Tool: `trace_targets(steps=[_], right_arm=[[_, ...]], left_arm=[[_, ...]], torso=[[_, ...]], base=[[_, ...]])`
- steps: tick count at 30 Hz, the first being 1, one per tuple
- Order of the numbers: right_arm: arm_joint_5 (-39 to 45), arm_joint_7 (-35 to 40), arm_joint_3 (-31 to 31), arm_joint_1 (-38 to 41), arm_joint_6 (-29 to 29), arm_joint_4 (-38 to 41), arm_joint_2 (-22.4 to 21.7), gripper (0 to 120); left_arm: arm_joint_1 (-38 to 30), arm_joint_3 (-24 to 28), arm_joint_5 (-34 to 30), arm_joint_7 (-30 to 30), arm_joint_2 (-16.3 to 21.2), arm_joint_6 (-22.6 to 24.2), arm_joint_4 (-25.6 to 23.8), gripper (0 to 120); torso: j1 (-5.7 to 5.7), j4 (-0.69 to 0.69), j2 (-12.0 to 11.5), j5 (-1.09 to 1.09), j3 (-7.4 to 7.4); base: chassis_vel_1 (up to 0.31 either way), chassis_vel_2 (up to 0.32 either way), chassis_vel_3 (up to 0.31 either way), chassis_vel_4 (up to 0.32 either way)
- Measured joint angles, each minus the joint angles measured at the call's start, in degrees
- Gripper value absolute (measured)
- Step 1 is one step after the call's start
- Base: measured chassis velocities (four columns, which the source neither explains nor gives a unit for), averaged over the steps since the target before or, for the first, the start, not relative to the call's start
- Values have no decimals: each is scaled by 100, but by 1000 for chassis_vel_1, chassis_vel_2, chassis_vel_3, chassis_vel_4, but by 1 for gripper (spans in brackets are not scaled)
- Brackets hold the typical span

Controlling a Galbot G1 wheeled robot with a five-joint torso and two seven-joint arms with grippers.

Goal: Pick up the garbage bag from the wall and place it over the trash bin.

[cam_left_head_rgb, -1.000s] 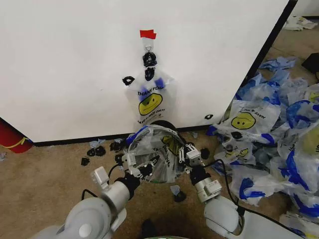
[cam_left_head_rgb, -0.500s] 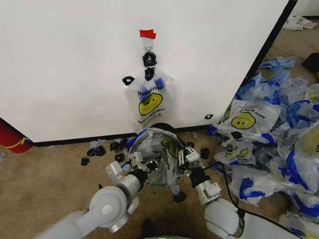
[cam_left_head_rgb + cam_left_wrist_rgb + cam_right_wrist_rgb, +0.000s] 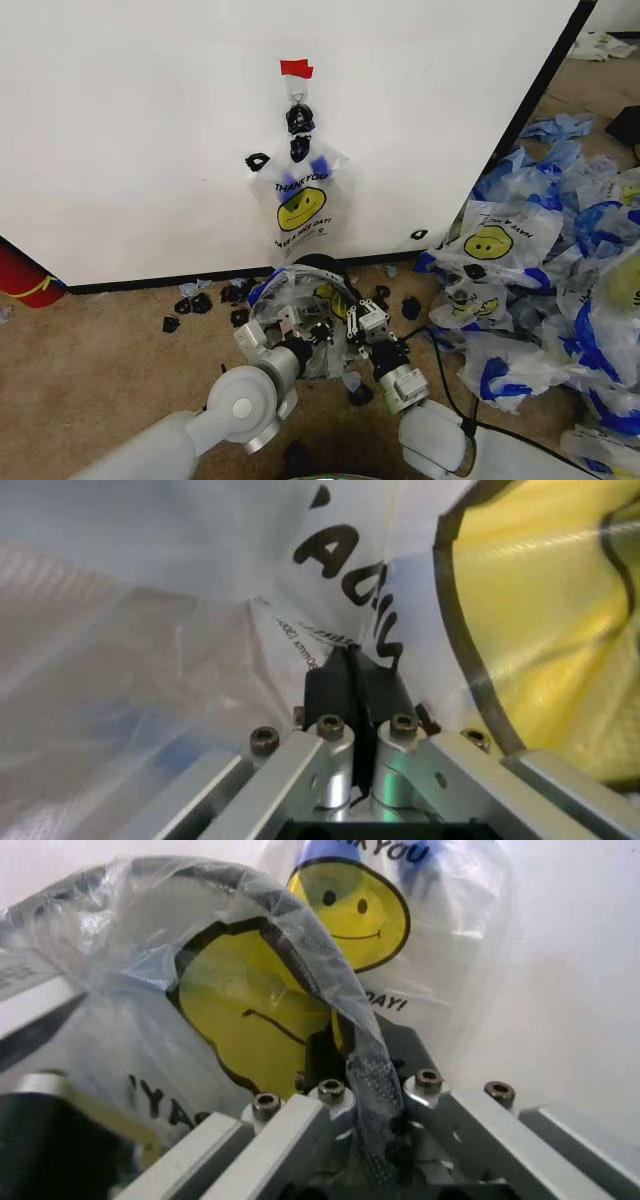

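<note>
The garbage bag (image 3: 300, 310) sits draped over the trash bin (image 3: 318, 262) on the floor just below the wall (image 3: 140, 130), its clear plastic bunched between both grippers. Left gripper (image 3: 308, 330) is at the bag's near left side; the left wrist view shows its black fingers (image 3: 352, 686) pressed together, pushing down inside the bag. Right gripper (image 3: 358, 322) is at the bag's right side, fingers clamped on a twisted strip of the bag (image 3: 360, 1065). Another identical bag (image 3: 302, 205) hangs from the hook (image 3: 297, 97) under the red tape (image 3: 296, 68). A heap of bags (image 3: 560, 270) lies on the carpet to the right.
</note>
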Motion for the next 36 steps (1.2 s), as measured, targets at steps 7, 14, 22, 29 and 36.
trace_targets(steps=[7,14,22,29,36], right_arm=[[-23,-11,-12,-105,24,-12,-3,0],[-59,-21,12,-192,64,13,-30,0],[-80,-41,98,-307,116,73,-90,0],[-116,-76,203,-428,160,119,-146,0],[-150,-103,296,-531,202,163,-230,0]], left_arm=[[-221,184,29,0,-154,-23,334,0],[-404,323,77,-1,-340,-41,666,0],[-616,468,157,-19,-647,-76,1136,0],[-812,600,212,-20,-902,-103,1521,0],[-988,702,314,-5,-1215,-153,2016,0]], torso=[[0,0,0,0,0],[0,0,0,0,0],[0,0,0,0,0],[0,0,0,1,0],[0,-1,0,0,0]], base=[[0,0,0,0],[0,0,0,0],[0,0,0,0],[0,0,0,0],[0,0,0,0]])
